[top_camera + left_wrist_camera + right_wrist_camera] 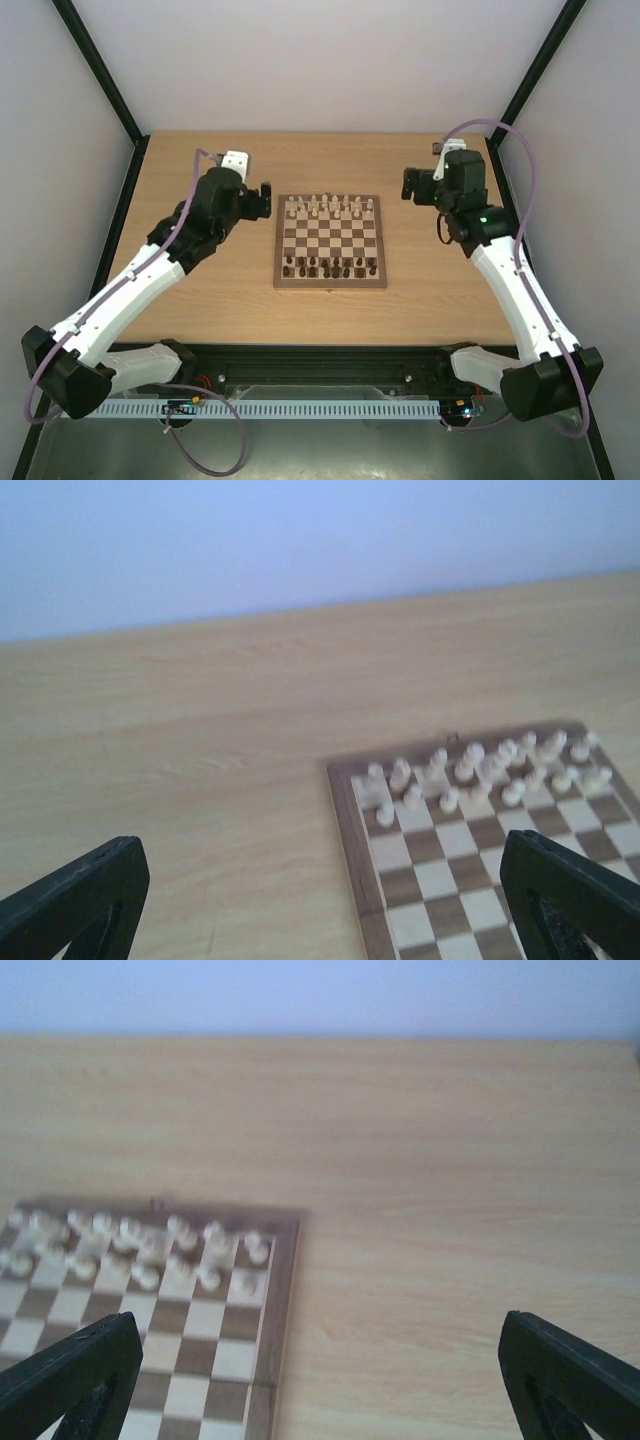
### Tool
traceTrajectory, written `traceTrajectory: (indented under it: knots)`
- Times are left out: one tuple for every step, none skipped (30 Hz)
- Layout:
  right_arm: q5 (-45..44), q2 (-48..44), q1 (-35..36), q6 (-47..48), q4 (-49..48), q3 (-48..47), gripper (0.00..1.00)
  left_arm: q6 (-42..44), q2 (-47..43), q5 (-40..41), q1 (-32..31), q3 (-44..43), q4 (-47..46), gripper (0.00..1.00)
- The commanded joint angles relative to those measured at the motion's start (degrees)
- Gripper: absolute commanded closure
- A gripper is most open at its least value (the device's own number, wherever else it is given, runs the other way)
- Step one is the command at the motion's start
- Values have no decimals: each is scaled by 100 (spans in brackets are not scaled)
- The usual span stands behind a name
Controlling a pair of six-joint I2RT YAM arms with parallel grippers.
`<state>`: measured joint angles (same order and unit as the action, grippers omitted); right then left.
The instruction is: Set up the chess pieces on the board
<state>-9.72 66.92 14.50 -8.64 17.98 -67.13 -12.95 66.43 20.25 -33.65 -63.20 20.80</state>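
— Chess pieces (345,210): where are they standing?
— All on the board (330,241), which is lying flat on a pale wooden table (200,290), between the two grippers. Plain light walls (320,60) are closing the table in at the back and on both sides, with black frame posts (100,70) running up the corners.
— Is there room to move?
— Bare tabletop is showing all round the board. The left gripper (266,200) is hanging just beside the board's far left corner. The right gripper (408,185) is hanging near its far right corner, a little further off. Neither is touching it.
— And the jaws?
— Both pairs are standing wide apart, gripping nothing. Each wrist view is showing only table and board between them.
— How are the pieces looking?
— Cream pieces (322,208) are crowding the rows level with the grippers, and dark pieces (330,267) are lining the rows toward the arm bases. Checkered squares are showing between the two groups. The wrist views are blurring the figures too much for naming them.
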Motion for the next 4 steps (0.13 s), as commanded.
traceTrajectory:
  knots:
    - [-209, -383, -3, -237, -41, -174, 1, 173, 124, 309, 92, -430, 407, 1]
    - [-193, -434, -1, -222, -51, -118, 1, 206, 124, 319, 96, -438, 402, 1]
    - [-173, -479, -5, -206, -69, -27, 2, 225, 125, 336, 110, -427, 399, 1]
    - [-149, -531, -2, -181, -106, 76, 1, 233, 124, 353, 114, -411, 400, 1]
